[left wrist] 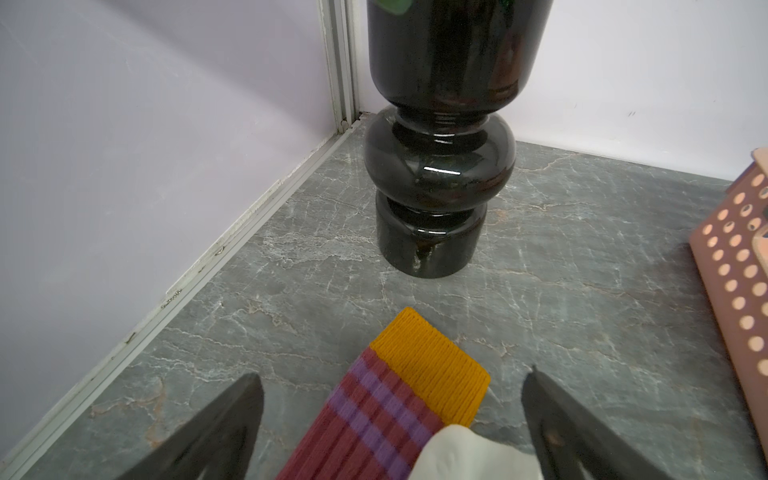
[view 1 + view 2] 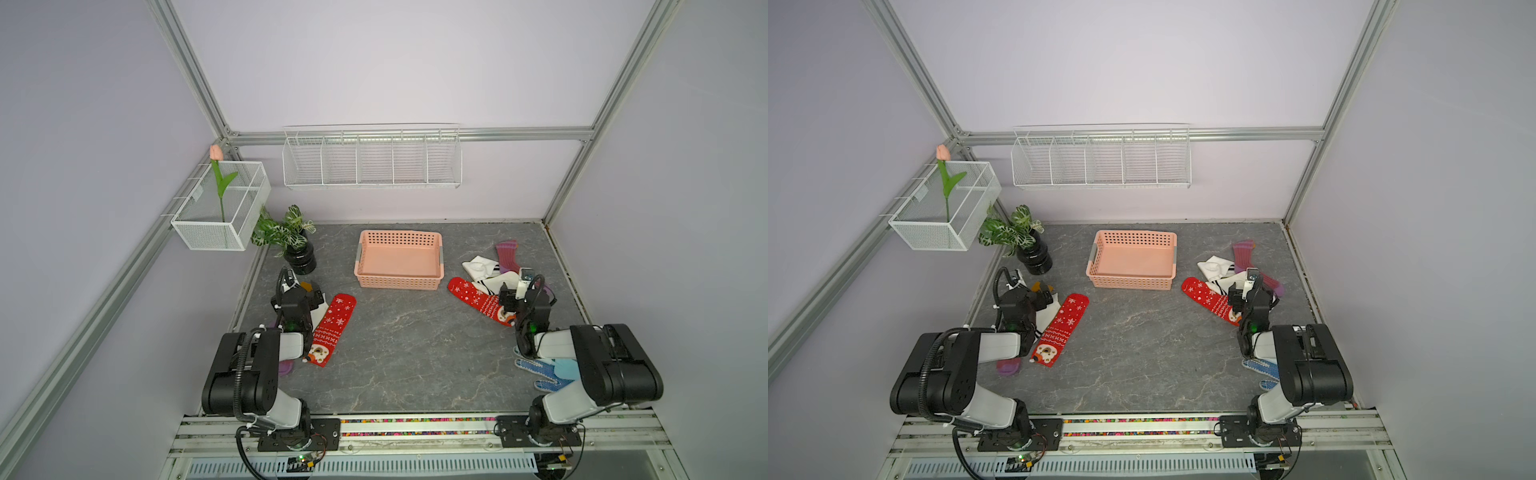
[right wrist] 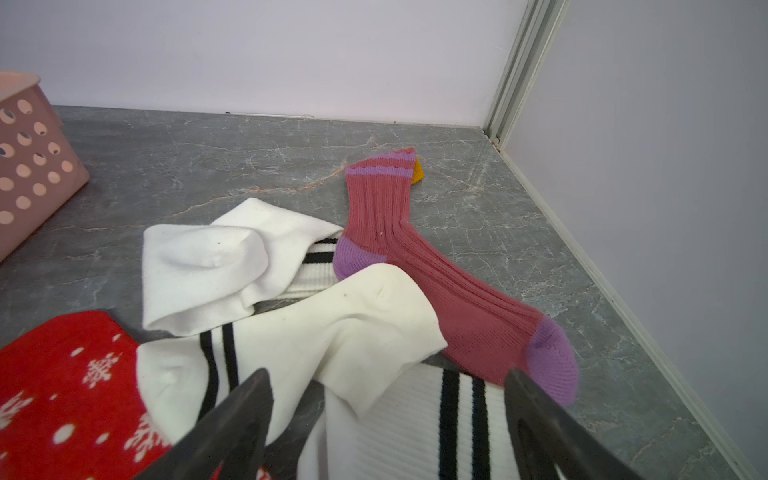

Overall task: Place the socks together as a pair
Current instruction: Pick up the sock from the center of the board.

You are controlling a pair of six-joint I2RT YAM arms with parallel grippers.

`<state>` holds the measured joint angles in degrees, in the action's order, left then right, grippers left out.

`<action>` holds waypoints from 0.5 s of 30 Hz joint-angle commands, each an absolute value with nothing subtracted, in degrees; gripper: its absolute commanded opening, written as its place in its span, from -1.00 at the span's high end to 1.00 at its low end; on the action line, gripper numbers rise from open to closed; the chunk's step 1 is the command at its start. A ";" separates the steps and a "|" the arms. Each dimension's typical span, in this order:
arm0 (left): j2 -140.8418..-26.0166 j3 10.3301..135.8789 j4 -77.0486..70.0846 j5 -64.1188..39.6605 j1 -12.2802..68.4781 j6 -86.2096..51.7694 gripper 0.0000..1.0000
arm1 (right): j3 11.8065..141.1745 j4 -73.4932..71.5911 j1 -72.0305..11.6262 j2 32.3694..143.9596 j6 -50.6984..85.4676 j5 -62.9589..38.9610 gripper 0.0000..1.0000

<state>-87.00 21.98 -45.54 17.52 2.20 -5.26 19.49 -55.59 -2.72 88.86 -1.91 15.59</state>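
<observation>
Much of the left side is covered by the left arm. Of the maroon ribbed sock (image 1: pixel 374 419) beneath it we make out in both top views only a purple toe near the front and a mustard scrap at the far end. The left wrist view shows its mustard cuff and purple stripes and cuts off the rest. A white lump of fabric (image 1: pixel 457 453) lies on it, and too little of that shows for us to name it. The left gripper (image 1: pixel 393 374) is spread wide, a finger on either side of that cuff, holding nothing. Just beside the arm a red snowflake sock (image 2: pixel 332 330) lies flat and straight. The other red snowflake sock (image 2: pixel 473 299) lies right of the pink basket (image 2: pixel 399 283), its near end partly under the right arm. The right gripper (image 3: pixel 387 372) is also wide and empty, over the white black-striped socks (image 3: pixel 332 332). These are crumpled and overlapping, so we cannot count them surely. Behind them the second maroon sock (image 3: pixel 415 266) lies bent, its mustard cuff mostly hidden. The right arm half covers the blue dotted socks (image 2: pixel 544 370).
</observation>
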 commanded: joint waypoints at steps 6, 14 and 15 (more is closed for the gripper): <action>-77.66 25.73 -36.88 12.72 2.20 -2.13 -0.99 | 17.66 -53.63 -3.72 81.20 -2.42 17.70 -0.77; -60.17 35.41 -3.72 26.01 2.24 -35.25 -0.99 | 28.72 -3.76 -1.97 57.69 22.46 19.05 -0.77; -59.39 34.74 -3.51 25.45 2.20 -38.12 -0.99 | 29.31 -1.53 -1.31 56.43 22.78 16.44 -0.77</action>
